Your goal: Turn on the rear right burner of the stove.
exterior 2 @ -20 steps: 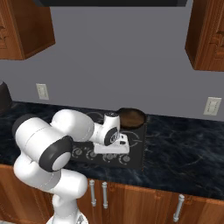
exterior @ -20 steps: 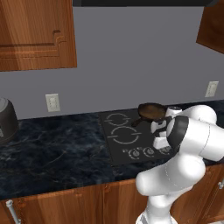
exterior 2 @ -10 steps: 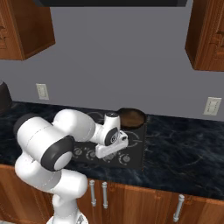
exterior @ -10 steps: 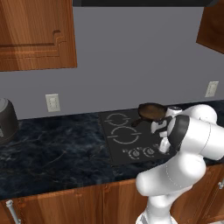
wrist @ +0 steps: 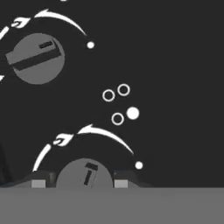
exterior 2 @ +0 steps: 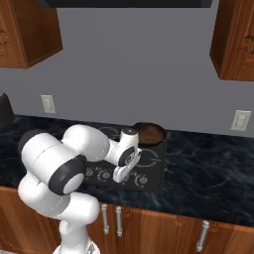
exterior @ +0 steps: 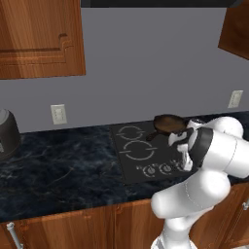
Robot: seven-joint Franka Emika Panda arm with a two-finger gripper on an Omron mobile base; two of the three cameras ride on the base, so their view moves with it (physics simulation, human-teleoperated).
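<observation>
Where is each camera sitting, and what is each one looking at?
Left base view: behind the arm's left, looking forward and down at the stove and brown pan; the white arm rises at lower right.
Right base view: behind its right, facing the same stove and pan; the arm rises at lower left.
Hand view: on the hand, looking close at black glass; the fingertips flank a grey knob.
Both base views share the stove, pan and counter.

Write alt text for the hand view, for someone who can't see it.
Close-up of the stove's black glass: the gripper straddles a round grey knob, one dark fingertip at each side. A second grey knob sits at upper left. Each knob has a white curved arrow with flame marks beside it; four small circles, one filled, lie between them.
</observation>
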